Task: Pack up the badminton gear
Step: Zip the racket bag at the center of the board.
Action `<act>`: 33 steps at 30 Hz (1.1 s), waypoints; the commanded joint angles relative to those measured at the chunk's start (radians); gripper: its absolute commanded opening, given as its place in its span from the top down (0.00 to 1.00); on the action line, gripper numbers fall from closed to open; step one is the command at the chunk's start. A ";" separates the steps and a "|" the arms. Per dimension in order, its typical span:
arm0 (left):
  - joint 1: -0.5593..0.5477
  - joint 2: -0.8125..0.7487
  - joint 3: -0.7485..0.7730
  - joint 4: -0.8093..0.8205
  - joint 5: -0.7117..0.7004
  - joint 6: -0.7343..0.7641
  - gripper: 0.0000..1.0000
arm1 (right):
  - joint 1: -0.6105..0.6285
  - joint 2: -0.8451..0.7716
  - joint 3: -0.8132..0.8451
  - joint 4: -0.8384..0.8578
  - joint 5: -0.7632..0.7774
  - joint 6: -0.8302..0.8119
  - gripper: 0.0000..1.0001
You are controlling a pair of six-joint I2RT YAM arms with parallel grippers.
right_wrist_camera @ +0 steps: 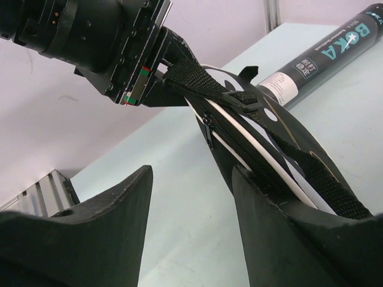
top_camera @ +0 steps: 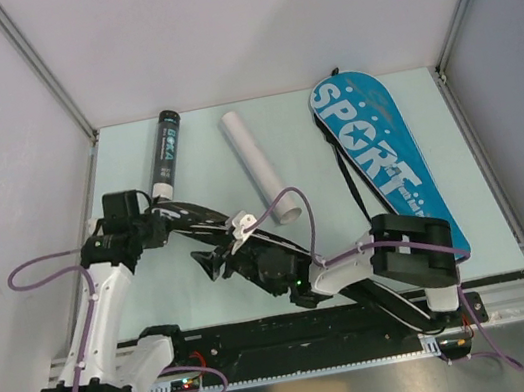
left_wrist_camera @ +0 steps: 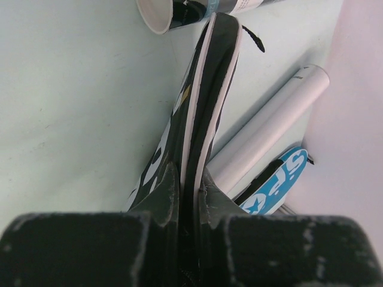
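A black racket cover (top_camera: 201,225) with white piping and a black strap hangs just above the table between my two arms. My left gripper (top_camera: 156,215) is shut on its zipped edge; in the left wrist view the cover (left_wrist_camera: 206,89) runs straight out from the pinched fingers of that gripper (left_wrist_camera: 190,179). My right gripper (top_camera: 215,261) stands open close to it, near the same end of the cover. In the right wrist view the cover's zipped edge reaches between its jaws, beside the inner side of its right finger (right_wrist_camera: 281,233), and table shows below it. A long black tube (top_camera: 166,157) lies at the back left.
A white tube (top_camera: 259,166) lies diagonally at the middle of the pale table (top_camera: 206,165). A blue racket cover (top_camera: 383,159) printed SPORT lies at the right with its black strap beside it. Metal frame rails and grey walls close in the table.
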 commanded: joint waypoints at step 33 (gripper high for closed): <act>0.019 -0.116 -0.029 -0.073 0.251 -0.074 1.00 | -0.025 0.036 0.019 0.089 0.434 -0.242 1.00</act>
